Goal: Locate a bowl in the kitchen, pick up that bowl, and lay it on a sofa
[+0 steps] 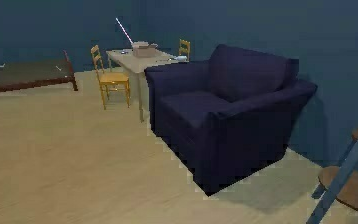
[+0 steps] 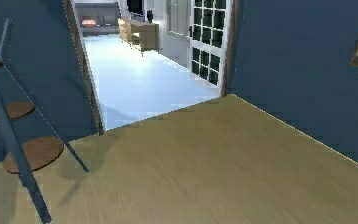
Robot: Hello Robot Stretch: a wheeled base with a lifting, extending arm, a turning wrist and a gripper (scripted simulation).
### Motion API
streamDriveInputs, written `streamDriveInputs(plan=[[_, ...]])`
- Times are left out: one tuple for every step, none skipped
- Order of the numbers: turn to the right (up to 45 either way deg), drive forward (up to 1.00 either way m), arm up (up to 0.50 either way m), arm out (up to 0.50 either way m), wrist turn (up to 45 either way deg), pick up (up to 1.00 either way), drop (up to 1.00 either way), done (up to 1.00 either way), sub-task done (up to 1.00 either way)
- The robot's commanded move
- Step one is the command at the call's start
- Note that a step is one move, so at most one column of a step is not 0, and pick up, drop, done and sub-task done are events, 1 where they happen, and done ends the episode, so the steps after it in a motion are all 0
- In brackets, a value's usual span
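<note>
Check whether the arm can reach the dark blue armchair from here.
Probably not yet. The armchair sits ahead of the robot, while the arm side view looks onto wooden floor, a doorway and a blue wall. The robot would likely have to turn first.

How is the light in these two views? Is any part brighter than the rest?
Forward view: dim, even light on the dark blue armchair, no glare. Arm side view: the pale floor beyond the doorway is much brighter than the wooden floor near the robot.
</note>
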Motion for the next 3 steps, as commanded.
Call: streamDriveInputs(plan=[[15.0, 0.0, 0.0, 0.0, 0.0, 0.0, 0.0, 0.0, 0.0], [0.0, 0.15, 0.0, 0.0, 0.0, 0.0, 0.0, 0.0, 0.0], [45.0, 0.0, 0.0, 0.0, 0.0, 0.0, 0.0, 0.0, 0.0]])
